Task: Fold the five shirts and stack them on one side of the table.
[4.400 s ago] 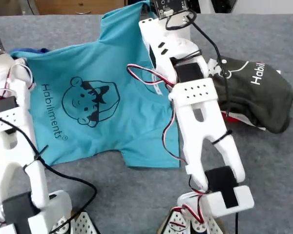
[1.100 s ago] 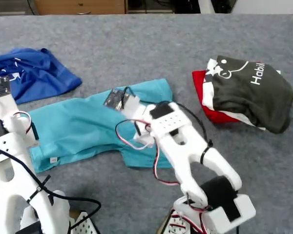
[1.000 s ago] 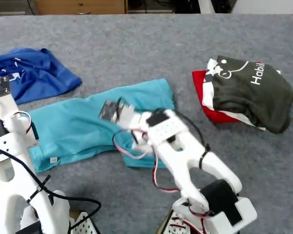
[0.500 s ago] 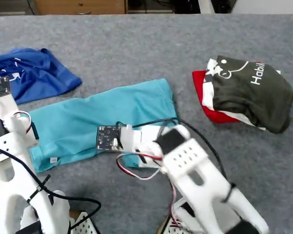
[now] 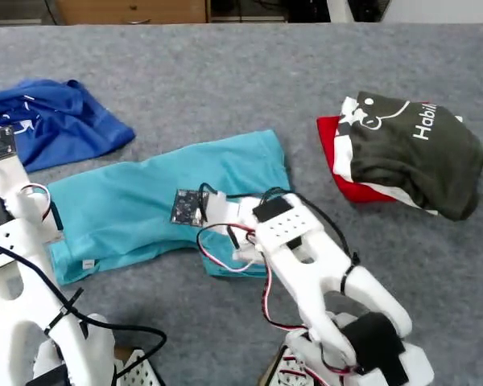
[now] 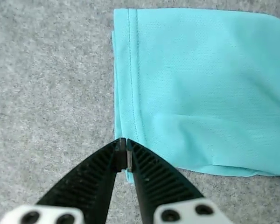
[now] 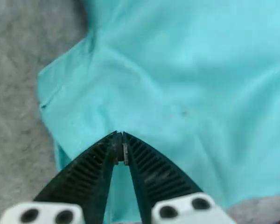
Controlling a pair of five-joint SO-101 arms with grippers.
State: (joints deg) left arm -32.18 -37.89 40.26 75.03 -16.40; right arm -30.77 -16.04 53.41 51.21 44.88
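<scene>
We find the right gripper (image 7: 120, 148) with its jaws together and nothing seen between them, low over the teal shirt (image 5: 129, 201), close to the sleeve that juts toward the near edge of the tabletop (image 5: 225, 72). The left gripper (image 6: 124, 156) also has its jaws together, tips at the stitched hem of the same shirt; we cannot confirm whether cloth is pinched there. The shirt lies as a long band mid-tabletop. Its long axis runs from the left edge toward the right, so the cloth extends away from the left gripper toward the right arm. In our judgement the next fold must travel along that axis, with the left arm nearer the hem end and the right arm nearer the sleeve end. A dark green shirt (image 5: 410, 153) is stacked on a red shirt (image 5: 338, 165) toward the right edge. A blue shirt (image 5: 56, 121) lies crumpled by the left edge.
</scene>
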